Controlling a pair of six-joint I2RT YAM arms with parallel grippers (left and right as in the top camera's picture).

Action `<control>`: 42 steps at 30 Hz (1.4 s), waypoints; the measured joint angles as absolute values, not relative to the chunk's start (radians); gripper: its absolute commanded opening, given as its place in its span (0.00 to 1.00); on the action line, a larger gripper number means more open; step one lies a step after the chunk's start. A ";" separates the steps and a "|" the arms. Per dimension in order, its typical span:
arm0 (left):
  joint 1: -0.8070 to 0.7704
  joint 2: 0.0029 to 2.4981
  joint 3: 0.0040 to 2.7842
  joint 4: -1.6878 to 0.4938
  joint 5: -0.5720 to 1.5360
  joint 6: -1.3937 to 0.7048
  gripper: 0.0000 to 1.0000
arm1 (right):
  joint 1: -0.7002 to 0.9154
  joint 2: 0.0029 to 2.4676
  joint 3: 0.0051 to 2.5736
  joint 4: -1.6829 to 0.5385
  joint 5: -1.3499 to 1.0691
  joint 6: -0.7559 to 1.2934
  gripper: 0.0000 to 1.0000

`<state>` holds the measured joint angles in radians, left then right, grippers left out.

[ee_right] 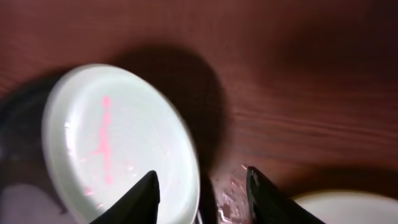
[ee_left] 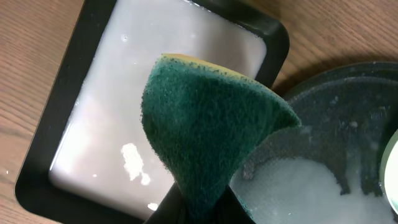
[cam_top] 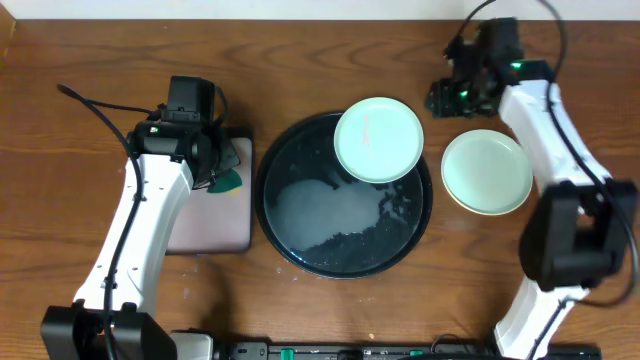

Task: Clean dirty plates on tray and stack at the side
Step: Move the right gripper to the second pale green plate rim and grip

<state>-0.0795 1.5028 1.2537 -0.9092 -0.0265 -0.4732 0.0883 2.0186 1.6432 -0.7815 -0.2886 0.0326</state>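
Observation:
The large round black tray (cam_top: 290,225) holds white foam. A mint plate (cam_top: 378,140) with pink streaks rests tilted on the tray's back right rim; it also shows in the right wrist view as the streaked plate (ee_right: 118,143). A second pale plate (cam_top: 487,171) lies on the table right of the tray, its edge visible as the pale plate (ee_right: 348,208). My right gripper (cam_top: 447,97) (ee_right: 202,186) hangs open and empty just behind and between the two plates, one finger over the streaked plate's rim. My left gripper (cam_top: 222,172) (ee_left: 208,214) is shut on a green sponge (ee_left: 211,124) (cam_top: 229,182).
A rectangular grey tray with a black rim (cam_top: 205,225) (ee_left: 112,106) lies left of the round tray (ee_left: 348,99), under the sponge. Both arms' white links cross the table sides. Bare wood lies behind the trays.

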 measured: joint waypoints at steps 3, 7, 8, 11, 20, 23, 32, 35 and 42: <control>-0.080 1.503 1.254 -0.909 -0.027 -0.473 0.07 | 0.094 2.096 1.643 -0.761 -0.311 0.017 0.42; -0.080 1.503 1.254 -0.909 -0.027 -0.473 0.07 | 0.096 2.149 1.643 -0.757 -0.344 -0.001 0.36; -0.080 1.503 1.254 -0.909 -0.027 -0.473 0.08 | 0.097 2.154 1.643 -0.757 -0.347 -0.006 0.33; -0.080 1.503 1.254 -0.909 -0.027 -0.473 0.07 | 0.102 2.159 1.643 -0.757 -0.357 -0.019 0.16; -0.080 1.503 1.254 -0.909 -0.027 -0.473 0.08 | 0.114 2.160 1.645 -0.768 -0.367 -0.019 0.01; -0.080 1.503 1.254 -0.909 -0.027 -0.473 0.07 | 0.120 2.160 1.646 -0.805 -0.368 -0.019 0.01; -0.080 1.503 1.254 -0.909 -0.026 -0.473 0.08 | 0.168 2.125 1.648 -1.011 -0.415 -0.019 0.01; -0.080 1.503 1.254 -0.909 -0.026 -0.473 0.07 | 0.188 2.089 1.649 -1.070 -0.430 -0.020 0.01; -0.080 1.503 1.254 -0.908 -0.006 -0.473 0.07 | 0.260 2.067 1.609 -1.034 -0.424 -0.003 0.01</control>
<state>-0.0795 1.5028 1.2537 -0.9081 -0.0063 -0.4728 0.2596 2.0670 1.6093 -1.0344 -0.4236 -0.0029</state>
